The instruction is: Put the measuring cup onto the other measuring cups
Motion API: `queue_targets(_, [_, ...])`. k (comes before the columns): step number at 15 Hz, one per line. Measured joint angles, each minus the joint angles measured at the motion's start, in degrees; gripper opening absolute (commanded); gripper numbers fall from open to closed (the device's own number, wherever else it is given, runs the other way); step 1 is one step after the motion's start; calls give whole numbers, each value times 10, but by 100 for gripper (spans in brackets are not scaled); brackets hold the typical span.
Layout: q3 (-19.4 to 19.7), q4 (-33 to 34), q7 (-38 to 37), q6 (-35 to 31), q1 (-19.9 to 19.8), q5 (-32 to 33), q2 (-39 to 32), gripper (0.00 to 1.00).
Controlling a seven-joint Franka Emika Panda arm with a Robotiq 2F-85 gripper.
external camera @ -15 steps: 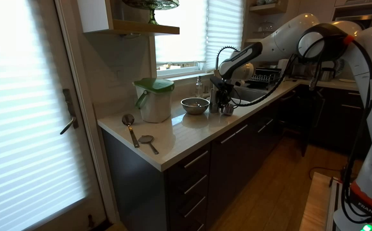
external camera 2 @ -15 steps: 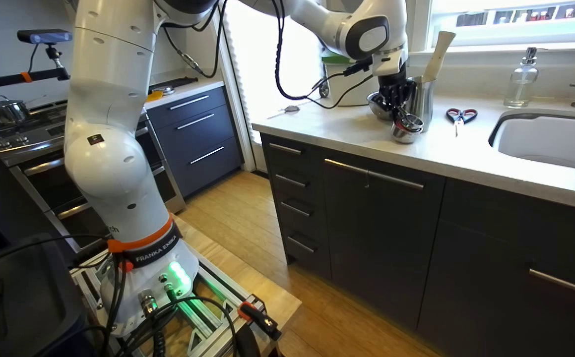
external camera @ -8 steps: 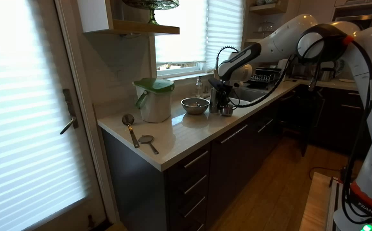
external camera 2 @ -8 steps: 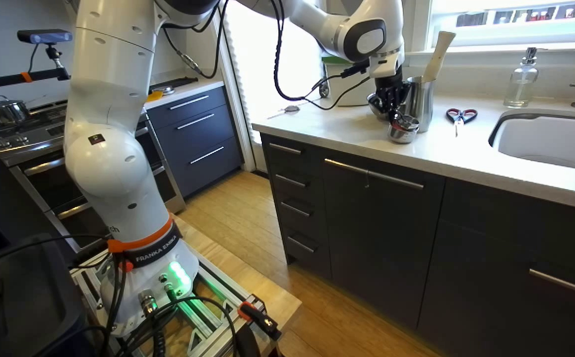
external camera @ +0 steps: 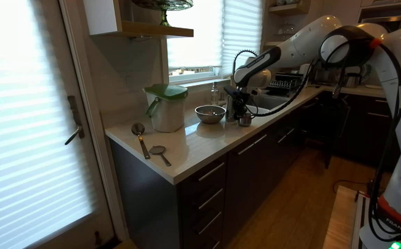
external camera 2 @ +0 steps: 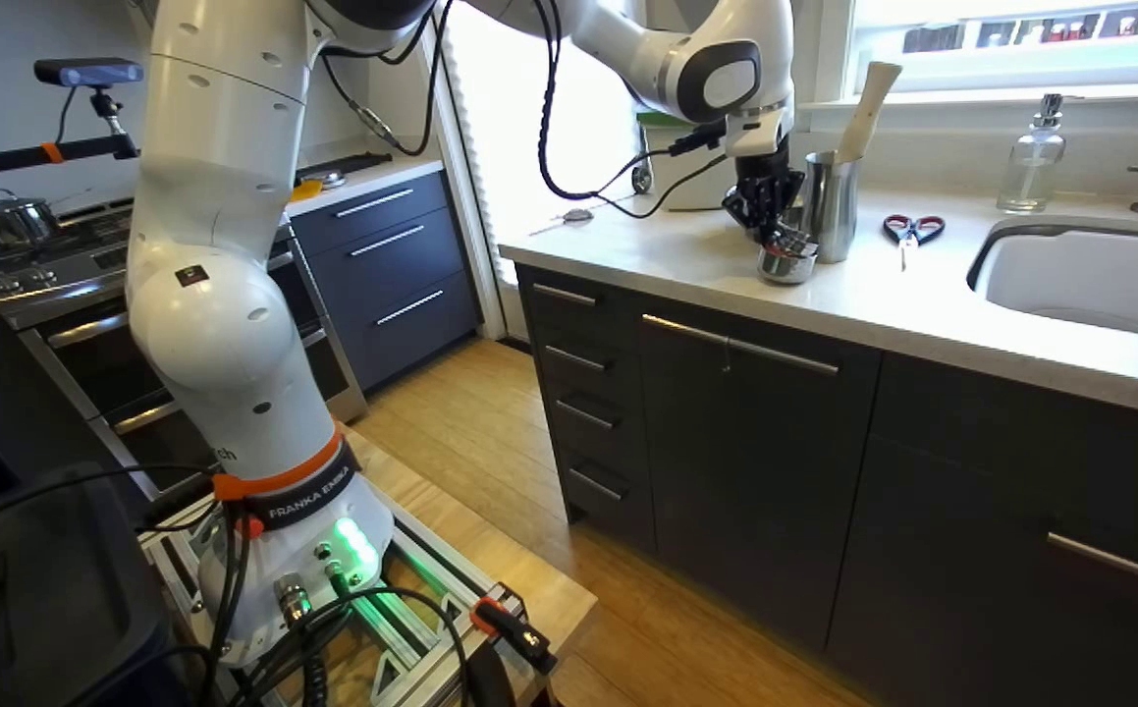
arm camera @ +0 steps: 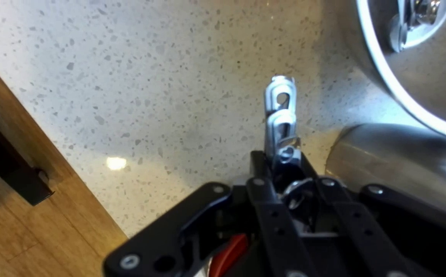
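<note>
1 shift in last sec: jaws, near-closed, apparently pinching measuring cup [external camera 2: 797, 243], slid it & other cups [external camera 2: 787, 268] away from canister [external camera 2: 832, 210]. Cup looks tilted atop them, beside canister; prob. needs seating pre-release.

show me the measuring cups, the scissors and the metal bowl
Measuring cups [external camera 2: 786, 268], in an exterior view: outermost cup's wall.
Scissors [external camera 2: 910, 241], in an exterior view: where handles meet blades.
Metal bowl [external camera: 210, 118], in an exterior view: outer wall.
</note>
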State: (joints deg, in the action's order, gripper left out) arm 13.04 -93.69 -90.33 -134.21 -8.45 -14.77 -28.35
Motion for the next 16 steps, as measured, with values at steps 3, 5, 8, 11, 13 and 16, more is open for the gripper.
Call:
queue_targets(3, [-1,0,-4,10,0,0,0,63])
queue_targets(5, [-2,0,-6,17,0,0,0,73])
queue_targets(8, [-3,0,-7,21,0,-1,0,78])
queue_targets(11, [-5,0,-7,24,0,-2,1,69])
queue_targets(13, [-6,0,-6,24,0,-2,4,71])
queue_targets(16, [-7,-2,-6,24,0,-2,17,95])
